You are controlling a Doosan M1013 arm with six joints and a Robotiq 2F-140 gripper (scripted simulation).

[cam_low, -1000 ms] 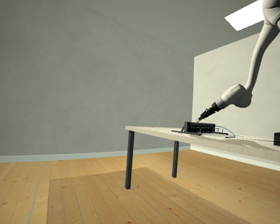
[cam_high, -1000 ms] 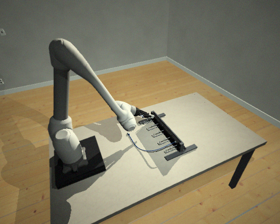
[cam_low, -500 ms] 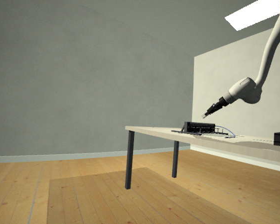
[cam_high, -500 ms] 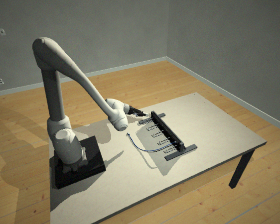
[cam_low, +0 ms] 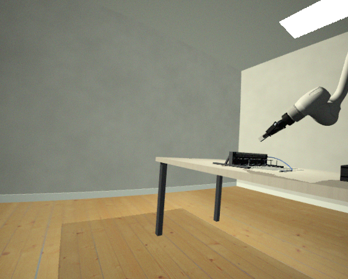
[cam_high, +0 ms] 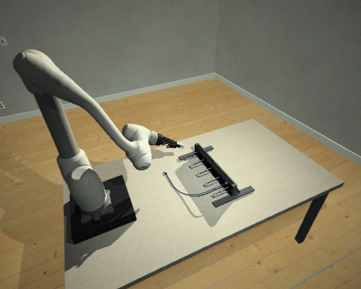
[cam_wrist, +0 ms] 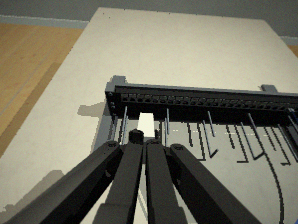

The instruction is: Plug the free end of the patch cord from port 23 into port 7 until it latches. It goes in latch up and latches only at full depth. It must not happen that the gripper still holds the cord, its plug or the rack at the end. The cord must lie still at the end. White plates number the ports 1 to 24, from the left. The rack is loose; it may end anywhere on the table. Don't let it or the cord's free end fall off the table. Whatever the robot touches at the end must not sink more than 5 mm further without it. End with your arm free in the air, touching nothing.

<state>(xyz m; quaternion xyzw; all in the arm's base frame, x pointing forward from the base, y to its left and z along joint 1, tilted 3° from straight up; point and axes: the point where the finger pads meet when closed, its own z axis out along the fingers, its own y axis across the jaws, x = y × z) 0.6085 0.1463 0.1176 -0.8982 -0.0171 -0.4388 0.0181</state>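
Currently: gripper (cam_high: 183, 146) (cam_low: 261, 139) (cam_wrist: 146, 123), fingers together, empty | above table (cam_high: 277, 167) (cam_low: 199, 162) (cam_wrist: 175, 50) | blue cord (cam_high: 188, 194) (cam_low: 280, 160) bowed, apart from gripper

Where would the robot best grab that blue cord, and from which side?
Probably by the plug on its free end, from above, fingers across the plug. That end lies low on the table, away from the rack; the cord bends away behind it.

1. Patch cord (cam_high: 187, 194) (cam_low: 282, 161): blue.
2. Rack (cam_high: 214, 165) (cam_low: 231, 159) (cam_wrist: 195, 91): black and dark grey.
3. Gripper (cam_high: 183, 146) (cam_low: 261, 138) (cam_wrist: 146, 123): black, tipped in white.
4. Arm (cam_high: 74, 87) (cam_low: 347, 74): off-white.
5. Tabletop (cam_high: 273, 160) (cam_low: 189, 162) (cam_wrist: 185, 50): pale cream.
6. Table leg (cam_high: 311, 218) (cam_low: 161, 198): nearly black.
7. Floor (cam_high: 167, 119) (cam_low: 127, 242) (cam_wrist: 30, 55): honey-orange, plank-lined, dotted with darker knots.
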